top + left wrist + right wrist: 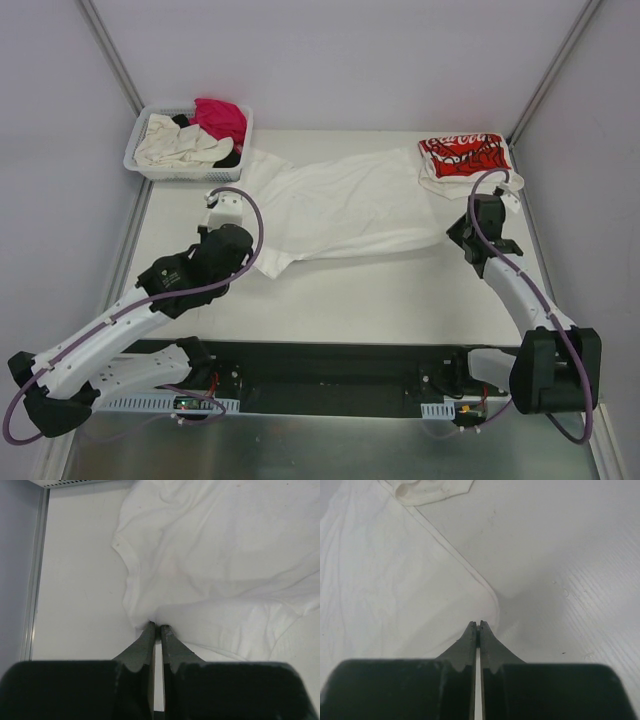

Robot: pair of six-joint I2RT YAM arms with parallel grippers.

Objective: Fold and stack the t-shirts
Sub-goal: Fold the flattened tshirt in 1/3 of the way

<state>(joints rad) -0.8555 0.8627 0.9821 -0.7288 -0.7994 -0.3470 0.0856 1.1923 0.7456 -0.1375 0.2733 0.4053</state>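
Observation:
A large plain white t-shirt [340, 205] lies spread and rumpled across the middle of the table. My left gripper [252, 262] is at its near left corner, shut, and the cloth [225, 555] bunches up right at the fingertips [151, 630]. My right gripper [458, 238] is at the shirt's right end, which is drawn to a point there. It is shut on the hem corner [492, 597] of the white cloth [395, 580]. A folded white t-shirt with red print [462, 157] lies at the back right.
A white slotted basket [145, 165] at the back left holds cream [180, 145], magenta [222, 117] and black cloth. A small white block [222, 205] sits near the left wrist. Grey walls close both sides, and bare table [400, 290] shows in front of the shirt.

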